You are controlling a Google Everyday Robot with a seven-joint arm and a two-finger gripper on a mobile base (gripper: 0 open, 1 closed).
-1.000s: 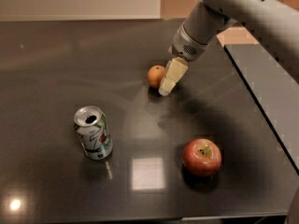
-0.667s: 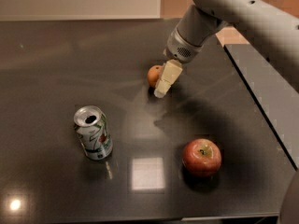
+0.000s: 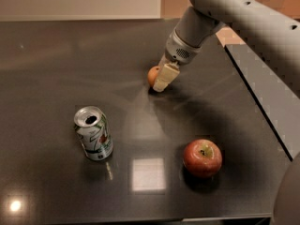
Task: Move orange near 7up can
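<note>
The orange (image 3: 152, 75) lies on the dark table (image 3: 56, 69) near its middle, partly covered on its right side. My gripper (image 3: 159, 81) is down at the table right against the orange, its cream tip overlapping the fruit's right half. The 7up can (image 3: 93, 133), silver and green with an opened top, stands upright to the front left, well apart from the orange and the gripper.
A red apple (image 3: 202, 157) sits at the front right of the table. My grey arm (image 3: 234, 13) comes down from the upper right. The table's right edge (image 3: 255, 97) runs diagonally past a lower grey surface.
My gripper has moved left and closed in on the orange, now overlapping its right side. The orange, can and apple have stayed where they were.
</note>
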